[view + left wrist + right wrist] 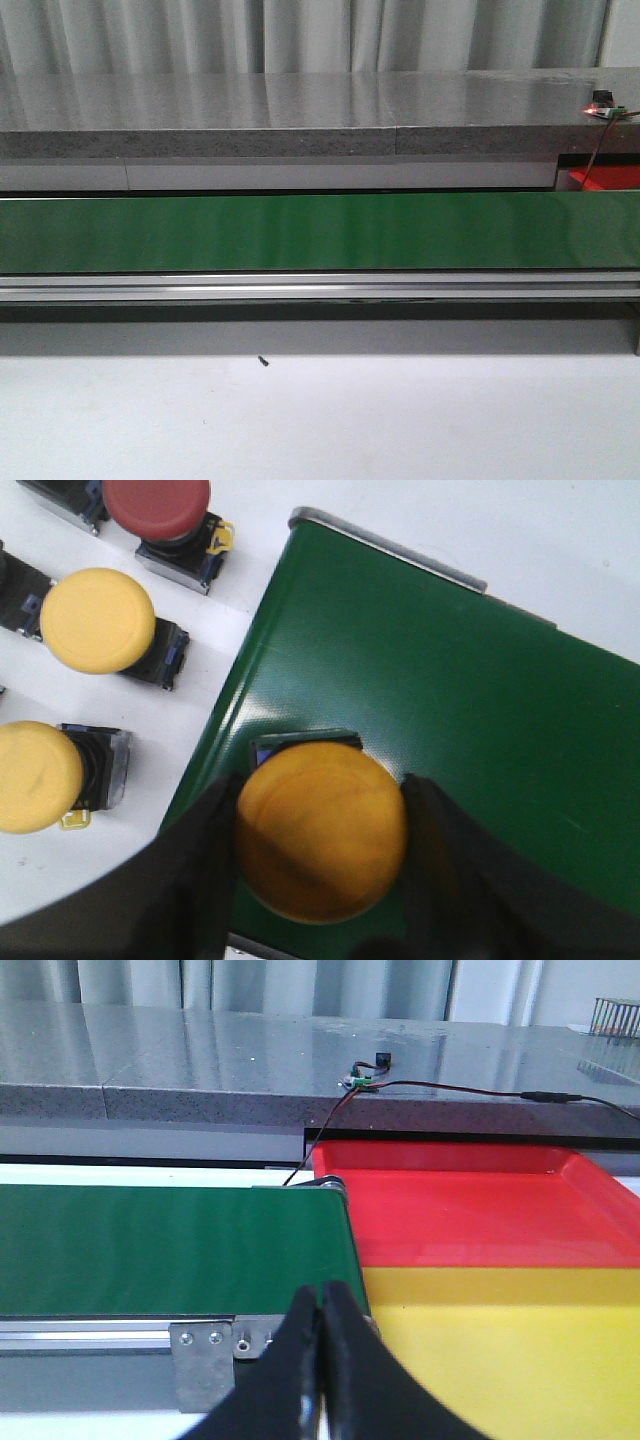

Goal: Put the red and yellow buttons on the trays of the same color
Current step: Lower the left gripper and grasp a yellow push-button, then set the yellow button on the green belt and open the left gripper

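— So, left arm first. What does the tool have?

— From my station, the left gripper (320, 830) is pinching a yellow button (322, 830) by its cap, one dark finger (200, 880) on each side. That button sits over the near end of the green belt (450, 710). Its body is mostly hidden under the cap; only a dark edge with a blue spot shows behind it. The fingertips are blurred, so I cannot see how far down they reach.

— And beside the belt?

— On the white table (230, 590), at least five more buttons stand upright: a red button (160, 505), cut off by the edge, a second yellow button (97, 620), a third yellow button (38, 777), partly cut off as well, and two showing only their dark bodies.

— Right arm?

— The right gripper (322, 1360) has its fingers pressed together with nothing between them. It hangs low, just off the far end of the belt, facing the red tray (470, 1210) and the yellow tray (500, 1350), which lie touching along one edge. Both trays are cut off by the frame.

— Front camera?

— Neither arm appears there. Only the belt's long side, and a red corner at the right edge.
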Available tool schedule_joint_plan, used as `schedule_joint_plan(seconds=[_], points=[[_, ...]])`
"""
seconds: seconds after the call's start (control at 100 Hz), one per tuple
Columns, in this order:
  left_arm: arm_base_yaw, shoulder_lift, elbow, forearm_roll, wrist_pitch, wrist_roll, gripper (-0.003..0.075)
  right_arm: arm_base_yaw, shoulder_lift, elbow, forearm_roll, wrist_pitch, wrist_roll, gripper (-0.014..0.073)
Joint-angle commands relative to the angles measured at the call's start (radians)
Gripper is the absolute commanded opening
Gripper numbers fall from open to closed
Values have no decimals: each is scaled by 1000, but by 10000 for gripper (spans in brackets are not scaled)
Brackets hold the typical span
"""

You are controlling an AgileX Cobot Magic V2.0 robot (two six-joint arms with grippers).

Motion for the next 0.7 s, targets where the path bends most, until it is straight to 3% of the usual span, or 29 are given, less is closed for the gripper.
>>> schedule_joint_plan(seconds=[0.0,0.12,0.24,0.69], points=[[-8,-25,-34,-23,-50,-1,264,-7,-19,-18,-7,-77,-5,-68],[-8,-27,-34,-32,-57,0,483,-7,-19,-18,-7,-77,-5,-68],[-8,-27,-38,-42,-57,11,607,-7,-19,-18,-7,-77,-5,-68],[-8,-141,-94,-126,-18,56,609,-7,-19,-18,-7,-77,-5,-68]])
